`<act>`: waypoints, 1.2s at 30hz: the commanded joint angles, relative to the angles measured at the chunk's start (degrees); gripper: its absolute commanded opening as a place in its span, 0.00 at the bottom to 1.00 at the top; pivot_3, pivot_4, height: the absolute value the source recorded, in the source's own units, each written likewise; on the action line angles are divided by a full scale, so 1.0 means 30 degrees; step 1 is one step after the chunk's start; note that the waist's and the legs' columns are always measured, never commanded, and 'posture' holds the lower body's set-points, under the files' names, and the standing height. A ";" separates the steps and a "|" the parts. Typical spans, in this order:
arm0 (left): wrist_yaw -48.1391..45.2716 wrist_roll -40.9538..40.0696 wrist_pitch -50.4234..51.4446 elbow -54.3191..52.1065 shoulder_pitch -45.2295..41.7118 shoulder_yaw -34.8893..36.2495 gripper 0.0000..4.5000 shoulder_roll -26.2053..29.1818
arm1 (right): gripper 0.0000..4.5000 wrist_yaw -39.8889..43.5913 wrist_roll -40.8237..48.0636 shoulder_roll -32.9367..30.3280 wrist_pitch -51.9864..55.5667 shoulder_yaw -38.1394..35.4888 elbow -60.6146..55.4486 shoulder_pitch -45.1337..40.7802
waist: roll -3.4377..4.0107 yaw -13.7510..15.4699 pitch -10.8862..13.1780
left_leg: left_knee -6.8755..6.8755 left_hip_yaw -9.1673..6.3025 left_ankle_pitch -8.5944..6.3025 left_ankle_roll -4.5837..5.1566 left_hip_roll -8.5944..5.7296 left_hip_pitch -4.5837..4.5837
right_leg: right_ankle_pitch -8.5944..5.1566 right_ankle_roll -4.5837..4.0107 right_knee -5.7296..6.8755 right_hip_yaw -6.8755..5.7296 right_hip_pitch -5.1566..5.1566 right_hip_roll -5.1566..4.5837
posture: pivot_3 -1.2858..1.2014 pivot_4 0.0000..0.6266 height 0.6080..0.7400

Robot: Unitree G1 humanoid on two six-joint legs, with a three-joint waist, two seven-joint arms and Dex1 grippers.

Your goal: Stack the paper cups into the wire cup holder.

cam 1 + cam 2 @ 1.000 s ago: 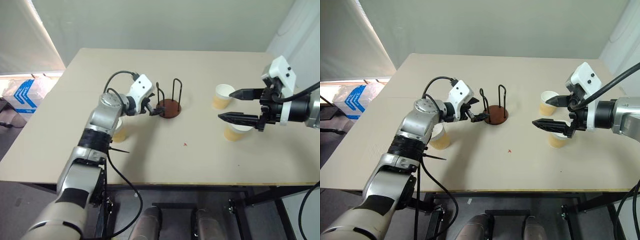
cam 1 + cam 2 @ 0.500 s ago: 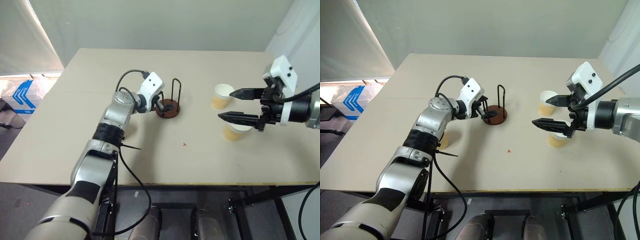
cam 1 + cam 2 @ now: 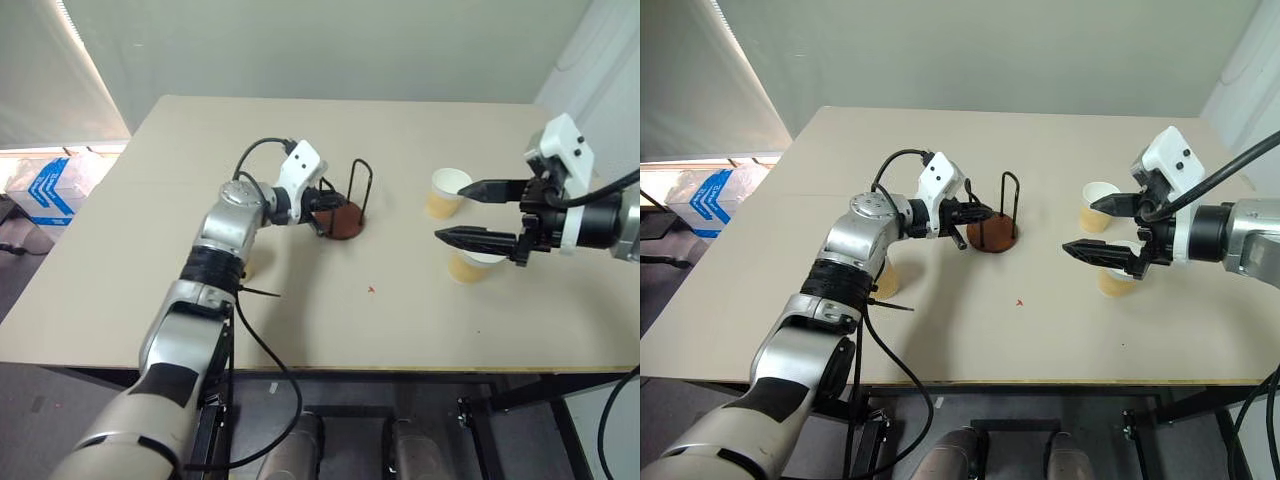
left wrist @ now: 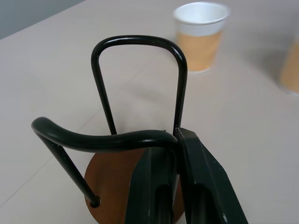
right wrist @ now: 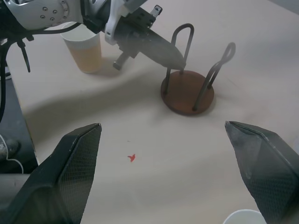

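Altogether three paper cups (image 3: 1099, 207) (image 3: 1117, 280) (image 3: 884, 279), one wire cup holder (image 3: 993, 233), two loops.

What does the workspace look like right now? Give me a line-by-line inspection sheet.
Surface: beige table, with a small red mark.
Job's things: wire cup holder upright and empty; three paper cups upright on the table, one near the left arm, two by the right gripper.
Clutter: nothing seen.
Grippers: left gripper shut on the holder's near wire loop; right gripper open, empty, above the table.
Cables: black cable looping over the left wrist, another hanging off the table edge.
Surroundings: blue-and-white bag on the floor; grey wall behind.
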 commanded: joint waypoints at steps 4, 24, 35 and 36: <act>-0.2092 -0.0646 0.0275 -0.2689 0.0321 -0.0451 0.00 0.0189 | 1.00 0.0708 0.0775 -0.1856 0.0558 -0.1570 -0.0504 0.0173 | 0.0000 0.0100 0.0000 | 0.0008 -0.0001 -0.0002 0.0004 -0.0004 -0.0010 | -0.0005 0.0003 -0.0004 0.0001 0.0003 -0.0008 | 0.52 0.24 1.00; -0.5497 -0.1379 0.0813 -0.7287 0.3633 -0.3967 0.00 -0.0330 | 1.00 0.3358 0.3604 -0.6692 0.2643 -0.7003 -0.2394 0.4279 | 0.0005 0.0176 -0.0004 | 0.0131 0.0018 -0.0174 0.0178 -0.0009 0.0020 | -0.0254 0.0161 0.0021 0.0026 0.0086 -0.0019 | 0.52 0.24 1.00; -0.6094 0.1463 -0.3273 -0.6625 0.4746 -0.5444 0.26 0.2863 | 1.00 0.2011 0.3781 -0.5744 0.1246 -0.5276 -0.2590 0.3941 | 0.0139 -0.0157 -0.0087 | 0.0257 0.0006 -0.0259 0.0231 -0.0007 0.0149 | -0.0259 0.0168 0.0013 0.0053 0.0256 0.0009 | 0.52 0.24 1.00; -0.6057 0.1385 -0.3198 -0.6598 0.4675 -0.5215 0.34 0.2935 | 1.00 0.1988 0.3703 -0.5711 0.1074 -0.5087 -0.2516 0.3905 | 0.0125 -0.0153 -0.0076 | 0.0255 0.0002 -0.0250 0.0222 -0.0002 0.0115 | -0.0260 0.0167 0.0018 0.0046 0.0223 0.0013 | 0.52 0.24 1.00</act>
